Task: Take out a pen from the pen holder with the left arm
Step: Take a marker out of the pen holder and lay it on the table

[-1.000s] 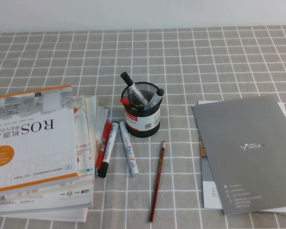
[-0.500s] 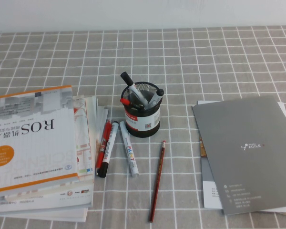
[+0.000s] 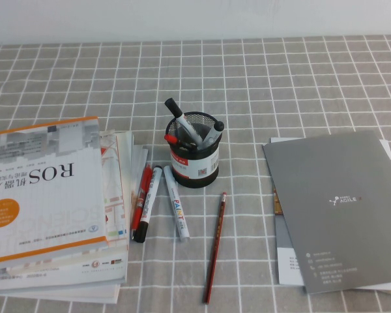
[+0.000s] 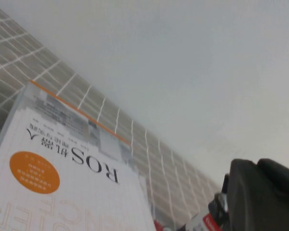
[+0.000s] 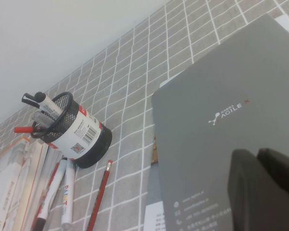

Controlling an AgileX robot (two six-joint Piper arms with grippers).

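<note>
The black mesh pen holder stands upright mid-table with a white label; it also shows in the right wrist view. A black-capped marker, a red pen and other pens stick out of it. Neither arm appears in the high view. My left gripper is shut with nothing in it, off to the left by the ROS book. My right gripper is shut and holds nothing, hovering over the grey booklet.
A stack of books topped by the ROS book lies at the left. Between it and the holder lie a red marker, a black-and-white marker and a white paint marker; a red pencil lies in front of the holder. The grey booklet lies at the right.
</note>
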